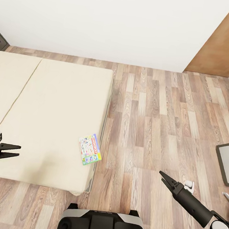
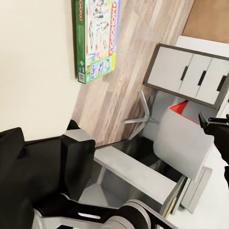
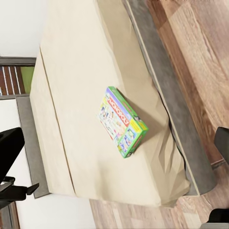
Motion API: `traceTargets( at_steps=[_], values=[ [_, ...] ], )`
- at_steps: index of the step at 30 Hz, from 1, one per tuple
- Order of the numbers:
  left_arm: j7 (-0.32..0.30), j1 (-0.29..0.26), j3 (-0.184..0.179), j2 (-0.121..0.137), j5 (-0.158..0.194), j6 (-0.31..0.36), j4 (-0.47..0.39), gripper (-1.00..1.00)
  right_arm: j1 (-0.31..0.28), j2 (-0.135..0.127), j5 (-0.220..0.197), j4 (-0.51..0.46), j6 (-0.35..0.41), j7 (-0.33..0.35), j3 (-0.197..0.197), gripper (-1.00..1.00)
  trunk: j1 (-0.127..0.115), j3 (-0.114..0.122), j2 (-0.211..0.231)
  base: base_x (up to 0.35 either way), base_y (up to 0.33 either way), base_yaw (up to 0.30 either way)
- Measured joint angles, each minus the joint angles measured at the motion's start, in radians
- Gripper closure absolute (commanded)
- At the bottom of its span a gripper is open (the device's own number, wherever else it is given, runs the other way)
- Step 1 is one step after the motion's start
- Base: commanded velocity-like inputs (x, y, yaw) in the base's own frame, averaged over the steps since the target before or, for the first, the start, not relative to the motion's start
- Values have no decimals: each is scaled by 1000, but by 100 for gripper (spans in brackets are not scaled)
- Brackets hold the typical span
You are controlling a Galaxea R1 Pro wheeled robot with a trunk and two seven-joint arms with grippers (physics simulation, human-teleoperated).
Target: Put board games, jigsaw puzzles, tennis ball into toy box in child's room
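**At the bed, one game box within reach, neither arm committed**

Step in hand, as I judge it: fetching a board game off the bed. Nothing is held.

- Board game [image 1: 90,149]: green-edged white-and-red box, lying flat on the bed [image 1: 50,114], near the mattress's right edge and towards its near corner. Only one box is visible on the bed.
- Left gripper [image 1: 17,152]: hovers over the near left part of the mattress, well apart from the box, fingers pointing right. Jaws parted by a narrow gap, nothing between them.
- Right gripper [image 1: 162,174]: over the wood floor [image 1: 165,109], right of the bed. Fingers look closed to a point and empty, though the angle makes this uncertain.

Next move calls for: bringing one arm across to the box, opening wide enough to span its edge. The box is thin and flat on a soft mattress, so a grip at the edge nearest the bed's side looks most workable.

View differences:
- Left wrist view reads the lettering on the board game [image 2: 97,38], and takes in white drawers [image 2: 191,76] beyond the robot's own body.
- Right wrist view shows the box [image 3: 122,121] with its thickness and the bed's grey frame edge [image 3: 167,90].
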Motion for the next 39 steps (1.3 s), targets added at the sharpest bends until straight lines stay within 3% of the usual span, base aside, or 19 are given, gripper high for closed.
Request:
traceTargets(
  at_steps=[7,18,26,39],
  values=[
    [0,0,0,-1,0,0,-2,-100,0,0,4,2,-1,-4,3,-100,0,11,0,0,0,0],
    [0,0,0,-12,-1,-1,-4,-100,0,1,58,6,-1,-11,1,-100,0,28,0,0,0,0],
    [0,0,0,-30,-5,-1,-4,-100,-1,1,63,5,0,-10,-3,-100,0,42,0,0,0,0],
    [0,0,1,-34,-8,-2,-4,-100,-1,1,65,6,-1,-12,-5,-100,0,63,0,0,0,0]
  ],
)
